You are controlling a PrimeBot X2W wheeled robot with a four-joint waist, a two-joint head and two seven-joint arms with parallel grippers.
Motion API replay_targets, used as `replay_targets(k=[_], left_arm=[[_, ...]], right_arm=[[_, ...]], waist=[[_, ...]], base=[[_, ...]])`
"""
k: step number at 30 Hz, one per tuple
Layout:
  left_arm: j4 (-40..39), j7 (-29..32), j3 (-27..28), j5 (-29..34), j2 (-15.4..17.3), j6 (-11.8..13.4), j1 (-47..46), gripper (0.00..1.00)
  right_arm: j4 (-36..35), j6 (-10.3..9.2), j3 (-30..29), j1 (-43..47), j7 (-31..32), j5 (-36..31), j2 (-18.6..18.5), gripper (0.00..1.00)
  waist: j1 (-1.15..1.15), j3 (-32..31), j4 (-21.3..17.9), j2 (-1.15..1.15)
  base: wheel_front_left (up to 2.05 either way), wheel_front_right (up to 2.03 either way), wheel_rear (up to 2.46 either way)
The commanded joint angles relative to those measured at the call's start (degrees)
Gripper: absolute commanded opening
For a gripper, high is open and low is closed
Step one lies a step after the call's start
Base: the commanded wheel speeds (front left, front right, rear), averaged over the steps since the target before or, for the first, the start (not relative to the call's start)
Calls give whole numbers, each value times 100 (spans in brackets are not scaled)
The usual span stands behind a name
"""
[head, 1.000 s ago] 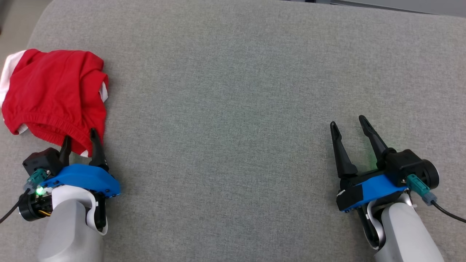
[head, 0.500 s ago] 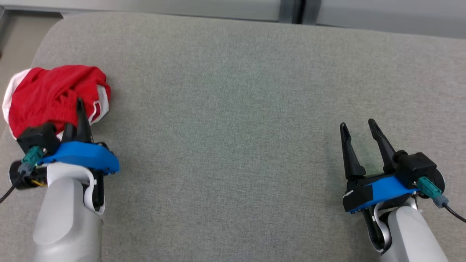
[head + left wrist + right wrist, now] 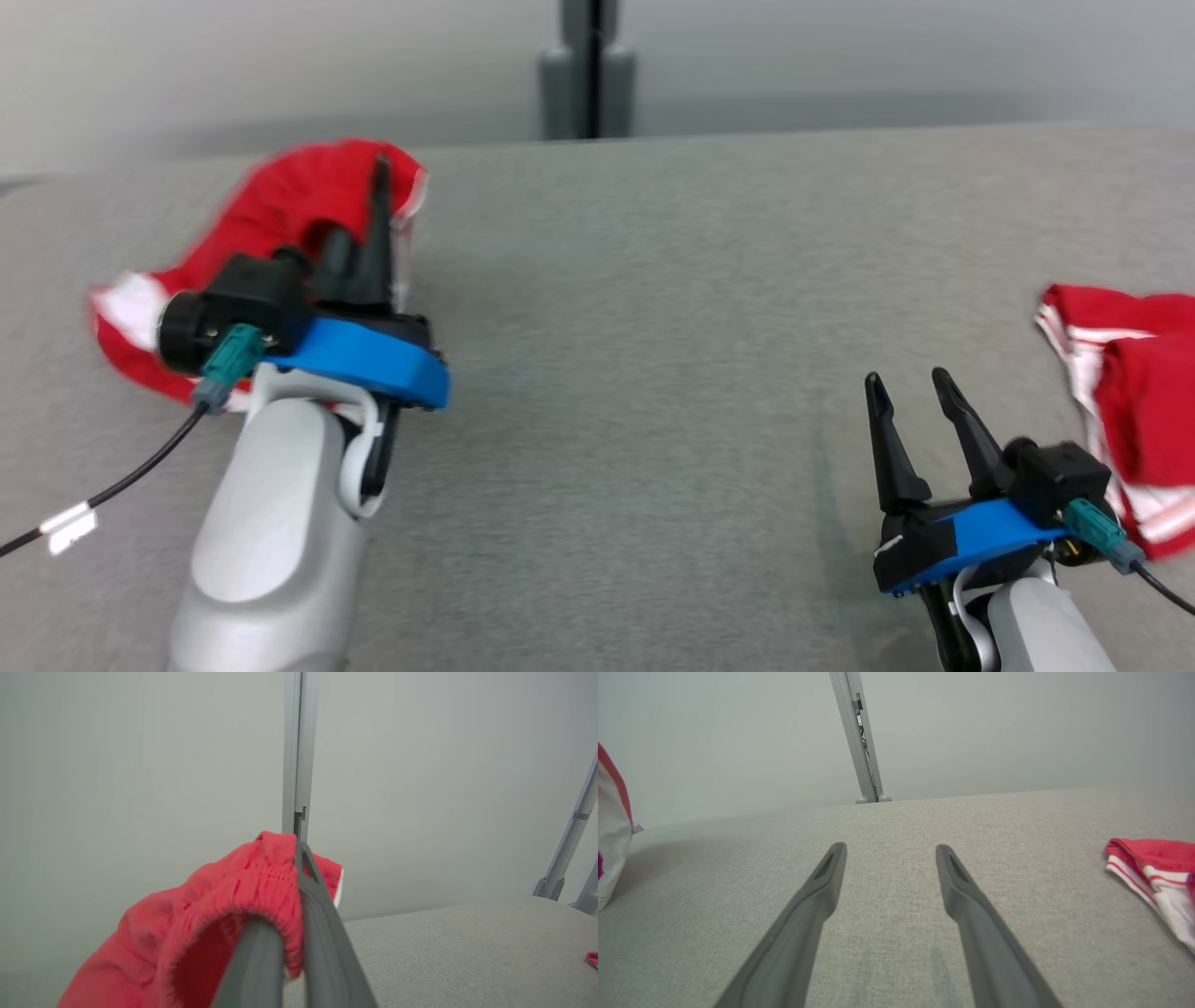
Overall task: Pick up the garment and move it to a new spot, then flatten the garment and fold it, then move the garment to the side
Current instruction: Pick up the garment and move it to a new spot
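Head view: the left gripper (image 3: 366,224) stands over the far left part of the grey padded surface (image 3: 653,327), its two dark fingers pressed together on the red garment (image 3: 280,201). The cloth bunches round the fingers and trails down and to the left, where a white-striped edge shows beside the wrist. This part of the picture is blurred, so whether the lowest fold rests on the surface or hangs just clear of it cannot be told.

Left wrist view: the gathered, ribbed edge of the garment is pinched between the fingers (image 3: 322,924) close to their tips, with no gap between them. The rest of the cloth hangs away to the lower left.

The right gripper (image 3: 906,378) is at the near right of the surface, fingers pointing away from the robot. Its jaws stand wide apart with nothing between them; the right wrist view shows bare grey fabric in the gap.

A second garment (image 3: 1139,401), red with white stripes, lies on the surface just beside the right gripper, on its outer side and apart from its fingers. It is well apart from the held piece.

A grey post (image 3: 588,65) rises behind the far edge of the surface, against a pale wall (image 3: 840,56).
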Motion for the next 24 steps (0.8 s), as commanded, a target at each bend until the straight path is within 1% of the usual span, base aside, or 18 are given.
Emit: replay_targets(k=[1, 5, 9, 12, 15, 17, 18, 19, 21, 22, 24], left_arm=[[-41, 10, -117, -45, -25, -13, 66, 0], [-51, 38, -815, -336, -133, -13, 27, 0], [-20, 36, -1573, -575, -170, -13, 37, 0], [-135, 23, -2184, -948, -175, -12, 51, 0], [-200, 9, -2752, -1237, -174, 108, 42, 0], [-141, -2, -2994, -1360, -163, 235, 28, 0], [-73, 2, -3085, -1403, -162, 317, 39, 47], [3, -6, -3127, -1447, -163, 398, 60, 100], [228, -18, -3151, -1400, -167, 555, 78, 100], [435, -31, -3081, -1406, -172, 662, 156, 100], [556, -35, -2920, -1364, -108, 768, 244, 100]], right_arm=[[-18, -1, 24, 68, -27, 11, -8, 100], [-24, -1, 42, 85, -27, 65, -8, 100], [-54, -1, 75, 56, -26, 111, -9, 100], [-76, -1, 124, 15, -27, 148, -8, 100], [-102, -1, 118, -5, -27, 164, -9, 100], [-121, -1, 113, -2, -27, 165, -7, 100], [-127, -1, 104, 6, -27, 170, -8, 100], [-132, -1, 88, 16, -27, 173, -8, 100], [-144, -1, 64, 32, -26, 179, -8, 100], [-156, -1, 51, 56, -27, 190, -10, 100], [-160, -2, 62, 80, -27, 205, -9, 100]], waist=[[1, -257, -358, 0], [1, -238, -761, 0], [1, -164, -1088, 0], [1, -97, -1270, 0], [1, -51, -1373, 0], [1, -29, -1394, 0], [1, -22, -1394, 0], [1, -19, -1385, 0], [1, -20, -1327, 0], [1, -41, -1245, 0], [1, -73, -1159, 0]], base=[[0, 0, 0], [0, 0, 0], [0, 0, 0], [0, 0, 0], [0, 0, 0], [0, 0, 0], [0, 0, 0], [0, 0, 0], [0, 0, 0], [0, 0, 0], [0, 0, 0]])
